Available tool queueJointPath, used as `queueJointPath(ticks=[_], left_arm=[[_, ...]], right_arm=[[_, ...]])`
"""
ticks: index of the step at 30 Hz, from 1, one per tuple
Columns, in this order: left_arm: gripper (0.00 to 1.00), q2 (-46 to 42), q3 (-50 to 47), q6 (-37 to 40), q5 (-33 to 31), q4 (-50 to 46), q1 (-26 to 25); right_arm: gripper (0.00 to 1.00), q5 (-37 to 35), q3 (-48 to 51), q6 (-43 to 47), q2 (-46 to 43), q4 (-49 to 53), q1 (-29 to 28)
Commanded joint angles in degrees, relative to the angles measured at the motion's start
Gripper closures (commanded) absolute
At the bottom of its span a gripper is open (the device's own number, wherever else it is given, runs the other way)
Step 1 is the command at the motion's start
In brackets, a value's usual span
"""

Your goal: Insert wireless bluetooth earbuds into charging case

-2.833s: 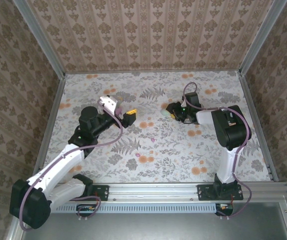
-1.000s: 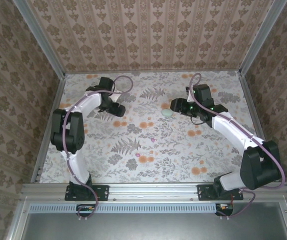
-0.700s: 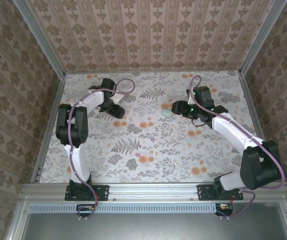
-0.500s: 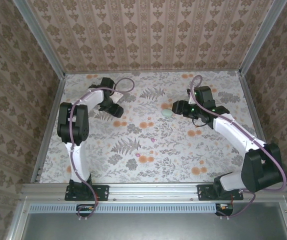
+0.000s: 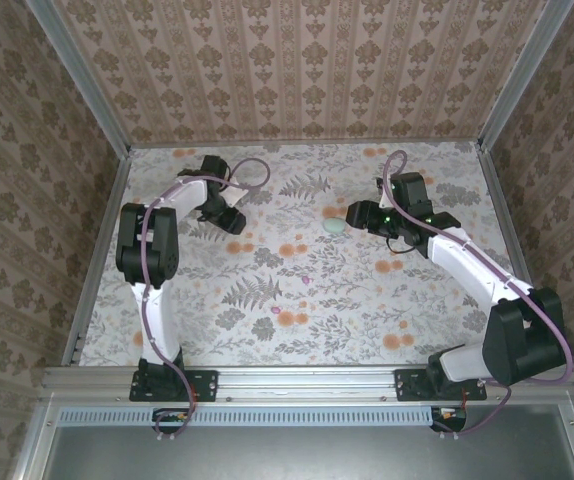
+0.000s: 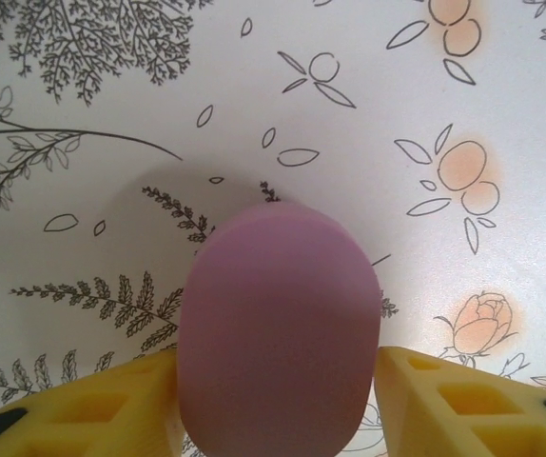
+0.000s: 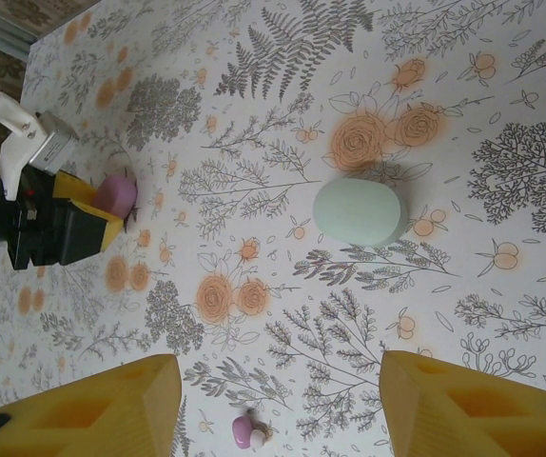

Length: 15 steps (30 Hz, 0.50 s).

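Nearest the bases: pink earbud (image 5: 305, 280) loose on the floral table (image 5: 267, 340), about mid-table, nothing touching it. The right wrist view shows a small whitish bit against it; can't tell what that is. Further out, the mint case (image 7: 360, 211) lies flat on the table with its lid closed, well apart from the earbud. Right gripper (image 7: 280, 371) sits just to the right of the mint case, yellow fingers (image 7: 83, 409) spread wide with only bare table between them, so it's released and holding nothing. Far left: left gripper (image 6: 278, 376) is down at the table with the pink case (image 6: 278, 324) between its fingers (image 6: 463, 400), both pads flush against its sides. It reads as clamped on the case. Pink case looks closed.
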State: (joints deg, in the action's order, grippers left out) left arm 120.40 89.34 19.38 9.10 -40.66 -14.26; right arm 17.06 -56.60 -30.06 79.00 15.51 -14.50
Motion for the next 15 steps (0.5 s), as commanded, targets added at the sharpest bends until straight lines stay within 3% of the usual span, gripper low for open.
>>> queueJointPath(ticks=[1, 7, 15], left_arm=[[0.53, 1.35, 0.92, 1.37, 1.50, 0.19, 0.25], [0.66, -2.08, -0.95, 1.38, 3.55, 1.43, 0.11], [0.71, -15.96, -8.27, 4.55, 13.46, 6.90, -2.76]], right_arm=[[0.41, -0.84, 0.80, 1.24, -1.45, 1.43, 0.44], [0.41, -0.46, 1.06, 0.43, -1.31, 1.24, 1.00], [0.41, 7.38, 2.02, -4.29, -1.54, -3.03, 3.87]])
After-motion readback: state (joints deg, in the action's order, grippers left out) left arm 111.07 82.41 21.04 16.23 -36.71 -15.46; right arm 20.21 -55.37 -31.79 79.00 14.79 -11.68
